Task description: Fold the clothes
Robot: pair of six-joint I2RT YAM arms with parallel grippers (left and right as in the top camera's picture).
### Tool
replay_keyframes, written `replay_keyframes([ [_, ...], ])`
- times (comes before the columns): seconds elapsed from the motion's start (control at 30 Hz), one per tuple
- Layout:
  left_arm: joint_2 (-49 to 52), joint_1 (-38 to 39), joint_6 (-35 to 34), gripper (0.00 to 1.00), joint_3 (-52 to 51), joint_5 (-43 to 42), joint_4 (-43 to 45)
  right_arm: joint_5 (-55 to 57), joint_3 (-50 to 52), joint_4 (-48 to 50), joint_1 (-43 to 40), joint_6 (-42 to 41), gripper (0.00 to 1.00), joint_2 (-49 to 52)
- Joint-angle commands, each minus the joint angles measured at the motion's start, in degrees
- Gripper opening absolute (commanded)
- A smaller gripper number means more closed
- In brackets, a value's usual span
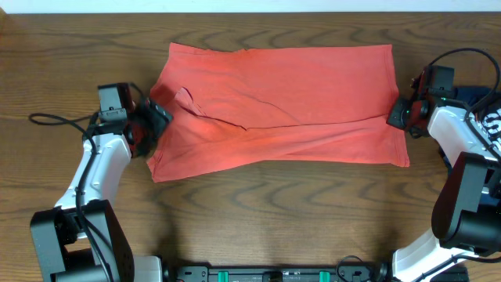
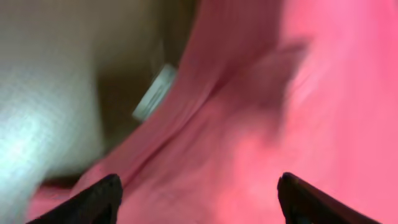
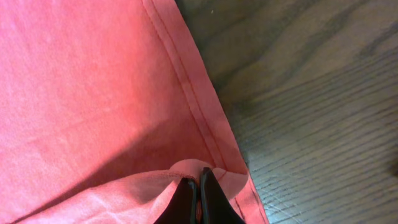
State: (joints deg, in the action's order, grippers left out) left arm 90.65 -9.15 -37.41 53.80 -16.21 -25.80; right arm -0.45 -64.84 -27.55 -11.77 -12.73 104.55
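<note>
A: Where's the T-shirt (image 1: 282, 110)?
B: Flat, mid-frame on table (image 1: 274, 204). Left gripper (image 2: 199, 180) fingers spread wide over the cloth (blurry), arm btm left.
A: Right gripper (image 3: 199, 190)?
B: Pinched on hem corner, arm at right edge.
</note>
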Motion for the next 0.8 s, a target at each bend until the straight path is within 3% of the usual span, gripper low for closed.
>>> replay_keyframes([
  [0.0, 0.33, 0.11, 6.58, 0.77, 0.39, -0.11, -5.27, 0.39, -0.2, -0.07, 0.17, 0.81, 0.01, 0.24],
  [0.17, 0.33, 0.11, 7.21, 0.7, -1.11, 3.21, -12.46, -0.04, -0.2, 0.9, 0.28, 0.83, 0.01, 0.24],
  [0.47, 0.33, 0.11, 7.19, 0.59, -6.54, 7.98, -11.58, -0.07, -0.2, 3.89, 0.28, 0.83, 0.01, 0.24],
  [0.57, 0.33, 0.11, 7.17, 0.52, -7.8, 8.0, -9.97, -0.09, -0.2, 4.48, 0.28, 0.83, 0.02, 0.24],
  [0.6, 0.33, 0.11, 7.17, 0.49, -7.87, 8.17, -9.7, -0.07, -0.2, 4.39, 0.28, 0.83, 0.06, 0.24],
  [0.63, 0.33, 0.09, 7.15, 0.44, -7.87, 8.39, -9.35, 0.13, -0.2, 3.69, 0.28, 0.87, 0.16, 0.24],
  [0.77, 0.33, 0.04, 7.15, 0.41, -7.87, 8.37, -8.39, 3.98, -0.2, 0.11, -0.02, 0.42, 0.36, 0.24],
])
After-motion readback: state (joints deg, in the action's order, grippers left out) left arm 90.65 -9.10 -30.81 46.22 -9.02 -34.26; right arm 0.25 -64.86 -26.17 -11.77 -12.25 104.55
